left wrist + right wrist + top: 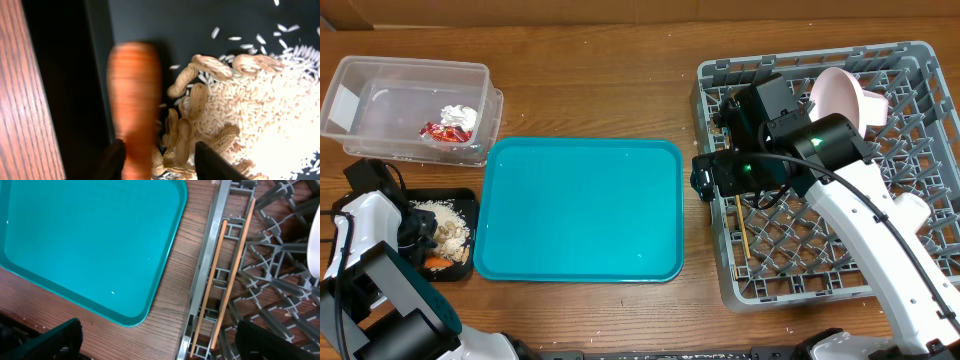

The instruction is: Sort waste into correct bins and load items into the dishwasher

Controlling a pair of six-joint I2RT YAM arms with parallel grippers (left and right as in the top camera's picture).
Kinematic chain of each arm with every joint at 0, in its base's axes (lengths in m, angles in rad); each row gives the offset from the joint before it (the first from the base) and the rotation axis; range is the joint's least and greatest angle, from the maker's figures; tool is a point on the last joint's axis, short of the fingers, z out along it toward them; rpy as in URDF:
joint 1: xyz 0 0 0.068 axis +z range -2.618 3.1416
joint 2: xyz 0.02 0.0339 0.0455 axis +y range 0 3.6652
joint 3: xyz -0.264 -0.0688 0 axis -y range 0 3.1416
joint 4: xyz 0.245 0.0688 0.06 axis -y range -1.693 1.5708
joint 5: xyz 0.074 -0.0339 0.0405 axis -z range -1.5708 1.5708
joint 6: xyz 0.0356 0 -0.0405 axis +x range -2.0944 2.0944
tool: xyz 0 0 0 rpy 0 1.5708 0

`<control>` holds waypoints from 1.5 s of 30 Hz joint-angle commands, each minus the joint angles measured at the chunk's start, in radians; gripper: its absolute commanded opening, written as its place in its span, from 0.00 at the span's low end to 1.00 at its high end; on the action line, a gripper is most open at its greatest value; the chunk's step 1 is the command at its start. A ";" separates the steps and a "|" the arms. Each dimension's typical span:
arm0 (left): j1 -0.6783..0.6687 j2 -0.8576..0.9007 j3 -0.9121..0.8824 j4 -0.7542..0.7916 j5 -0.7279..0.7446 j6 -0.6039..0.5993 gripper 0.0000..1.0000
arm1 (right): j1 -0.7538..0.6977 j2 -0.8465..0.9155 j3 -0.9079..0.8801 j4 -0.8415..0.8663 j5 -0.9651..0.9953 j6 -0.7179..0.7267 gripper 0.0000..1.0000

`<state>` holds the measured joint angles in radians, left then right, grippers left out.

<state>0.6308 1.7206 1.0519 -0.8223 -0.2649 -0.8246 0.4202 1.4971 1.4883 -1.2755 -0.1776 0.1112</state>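
In the left wrist view a small orange carrot [134, 100] shows blurred over the black tray [65, 75], beside rice and peanut scraps [260, 110]. My left gripper [160, 161] is open around it, with the carrot against the left finger and a gap to the right one. The clear tub [380, 100] holds the red wrapper [442, 131] and the white tissue [460, 114]. Two chopsticks [220, 280] lie along the left wall of the grey dish rack [210, 245]. My right gripper [157, 342] hangs open above them. A white bowl [845, 95] stands in the rack [920, 60].
The teal tray [580, 210] lies bare in the middle, between the black tray [470, 200] and the rack. A strip of wooden tabletop [170, 305] separates the teal tray [90, 235] from the rack wall.
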 commanded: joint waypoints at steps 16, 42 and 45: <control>-0.203 -0.161 0.200 -0.062 0.431 0.477 0.89 | -0.002 -0.003 0.009 0.133 0.001 0.027 1.00; -0.631 -0.339 0.239 -0.731 0.485 0.750 0.93 | -0.402 -0.055 -0.040 -0.265 0.058 0.091 0.96; -0.631 -0.504 0.152 -0.633 0.492 0.742 0.90 | -0.375 -0.190 -0.148 -0.142 0.060 0.103 0.98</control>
<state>-0.0044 1.3579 1.2598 -1.4940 0.2066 -0.0788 0.0208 1.4326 1.4036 -1.4620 -0.1398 0.2256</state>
